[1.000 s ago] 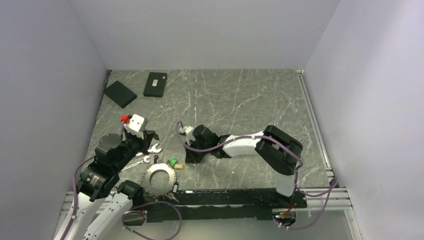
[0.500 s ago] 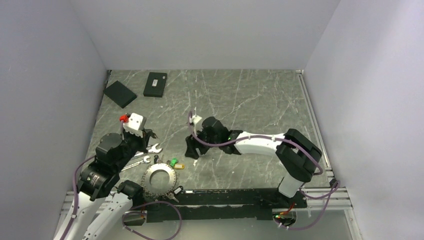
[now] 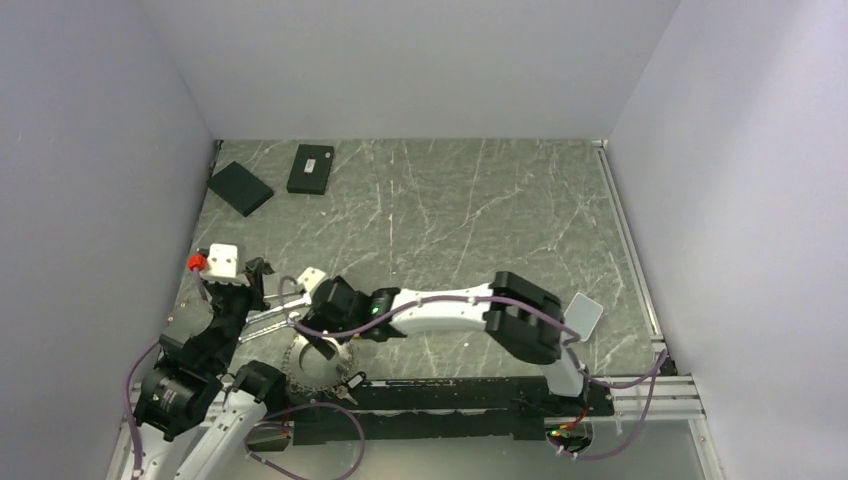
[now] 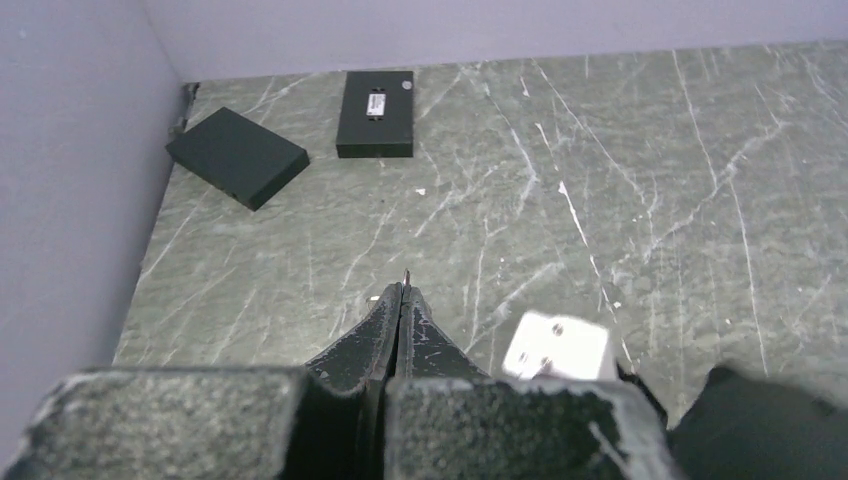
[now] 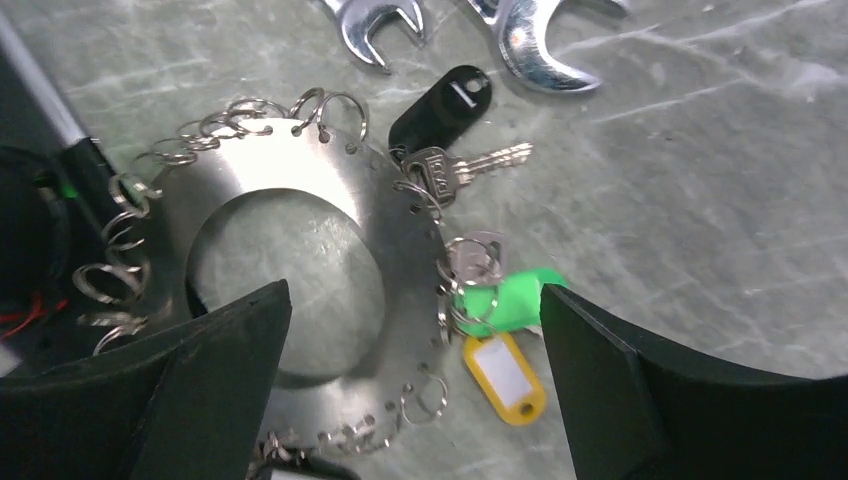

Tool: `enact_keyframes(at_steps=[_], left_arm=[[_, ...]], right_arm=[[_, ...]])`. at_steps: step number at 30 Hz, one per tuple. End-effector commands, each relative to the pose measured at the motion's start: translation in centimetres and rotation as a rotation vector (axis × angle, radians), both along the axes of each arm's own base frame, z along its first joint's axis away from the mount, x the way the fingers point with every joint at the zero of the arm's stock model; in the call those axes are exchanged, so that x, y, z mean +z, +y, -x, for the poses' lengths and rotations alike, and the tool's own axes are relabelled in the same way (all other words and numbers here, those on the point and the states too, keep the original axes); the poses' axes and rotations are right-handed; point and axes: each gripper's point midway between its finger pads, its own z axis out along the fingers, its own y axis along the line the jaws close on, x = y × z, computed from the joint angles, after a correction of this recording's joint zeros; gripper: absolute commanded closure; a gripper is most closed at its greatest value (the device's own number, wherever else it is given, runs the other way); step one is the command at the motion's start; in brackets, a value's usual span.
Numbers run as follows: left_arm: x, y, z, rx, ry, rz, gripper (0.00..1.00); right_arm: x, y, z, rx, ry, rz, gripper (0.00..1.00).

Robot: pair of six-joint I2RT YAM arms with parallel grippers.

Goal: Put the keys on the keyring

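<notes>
While the right gripper [image 5: 415, 300] hangs low over the keyring [image 5: 330, 190] with its jaws spread wide and nothing between them, its two black fingers [image 5: 620, 400] stand either side of the ring's near half; whether they touch the metal cannot be told. The keyring is a flat grey metal ring with a large hole. It lies on the table [image 3: 450, 200] close to the near edge, just right of the left arm's base, and small split rings [image 5: 110, 280] hang from holes all round its rim. Two keys [image 5: 470, 165] sit on one side of it: a silver one joined to a black tag [image 5: 445, 100], its blade pointing away from the ring, and another lower down, half hidden above a green tag [image 5: 510, 300]. A yellow tag [image 5: 505, 365] lies just below the green one. Two wrenches [image 5: 385, 25] lie just beyond the ring, their open heads toward it but apart from it. From above, the right arm reaches across to the left and covers the ring's far part. The left gripper [image 4: 402, 300] is held above the table off to the left, closed tight, finger against finger; a tiny sliver shows at the tip, too small to name. Ahead of it two black boxes [image 4: 237, 157] lie near the far left corner, close together but apart.
</notes>
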Motion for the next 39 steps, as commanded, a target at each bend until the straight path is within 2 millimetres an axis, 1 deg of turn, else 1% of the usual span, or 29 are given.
enact_keyframes(at_steps=[1,5,7,9,11,14,18,23,24,26,29,32,34,36,39], left_arm=[[2.1,2.1,0.9,0.104,-0.066,0.058,1.00],[2.3,2.7,1.5,0.131,-0.080,0.077,1.00],[2.4,2.6,1.6,0.122,-0.087,0.081,1.00],[2.4,2.5,1.7,0.114,-0.088,0.081,1.00],[2.4,2.5,1.7,0.112,-0.088,0.081,1.00],[2.5,2.6,1.9,0.114,-0.092,0.083,1.00],[2.5,2.6,1.8,0.111,-0.095,0.080,1.00],[2.1,2.2,1.5,0.101,-0.069,0.068,1.00],[2.1,2.2,1.4,0.099,-0.064,0.065,1.00],[1.9,2.1,1.2,0.096,-0.056,0.060,1.00],[1.7,2.0,0.9,0.100,-0.042,0.050,1.00],[1.3,2.0,0.6,0.105,-0.023,0.042,1.00],[1.2,2.0,0.4,0.108,-0.014,0.036,1.00],[1.0,2.0,0.3,0.113,-0.006,0.031,1.00],[0.8,2.0,0.0,0.119,0.005,0.022,1.00]], right_arm=[[-2.7,-1.5,-0.9,-0.104,-0.125,0.215,0.00],[-4.3,-1.6,-0.4,-0.100,-0.175,0.280,0.00],[-5.2,-2.3,-0.6,-0.117,-0.200,0.325,0.01],[-5.9,-3.6,-1.3,-0.148,-0.228,0.368,0.02],[-5.9,-5.3,-2.4,-0.186,-0.269,0.403,0.02],[-5.3,-8.1,-4.1,-0.237,-0.267,0.409,0.03],[-4.6,-12.6,-7.3,-0.308,-0.248,0.418,0.04],[-3.5,-17.5,-11.2,-0.368,-0.249,0.426,0.04],[-3.6,-18.8,-11.6,-0.383,-0.250,0.440,0.04],[-3.3,-20.5,-12.3,-0.407,-0.246,0.441,0.04],[-2.8,-22.5,-12.5,-0.431,-0.238,0.443,0.04],[-1.8,-23.6,-12.4,-0.439,-0.240,0.432,0.04],[-0.3,-23.3,-12.4,-0.432,-0.249,0.385,0.04],[1.4,-22.6,-12.4,-0.418,-0.257,0.318,0.04],[4.0,-20.9,-12.0,-0.361,-0.277,0.177,0.04]])
